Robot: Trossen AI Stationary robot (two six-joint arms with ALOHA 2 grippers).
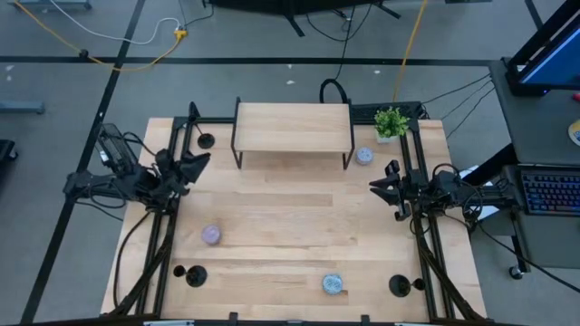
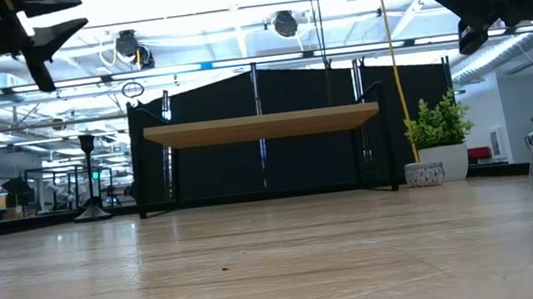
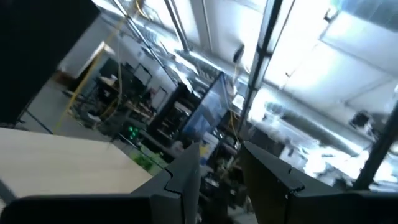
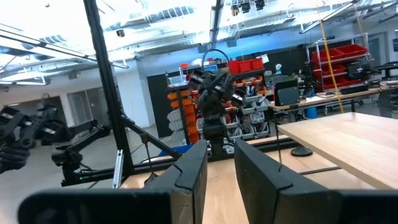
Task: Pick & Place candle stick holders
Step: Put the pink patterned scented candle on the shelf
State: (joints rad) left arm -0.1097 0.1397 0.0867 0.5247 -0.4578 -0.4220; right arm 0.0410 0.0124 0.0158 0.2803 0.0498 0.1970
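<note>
Both arms hang high over the bench (image 1: 299, 240), likely parked before any pick. The left gripper (image 1: 201, 161) sits at nine o'clock, the right gripper (image 1: 376, 186) at three; both have jaws slightly apart, holding nothing. Three holders stand by the corners: eleven (image 1: 206, 140), seven (image 1: 194, 275) and five o'clock (image 1: 400, 286). Patterned pots (image 1: 211, 235) dot the middle; a shelf (image 1: 293, 126) and plant (image 1: 391, 121) stand at twelve and one.

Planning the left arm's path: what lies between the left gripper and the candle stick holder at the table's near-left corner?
High view: a small patterned pot sits beside that line; otherwise bare wood between the left gripper and the candle stick holder.
</note>
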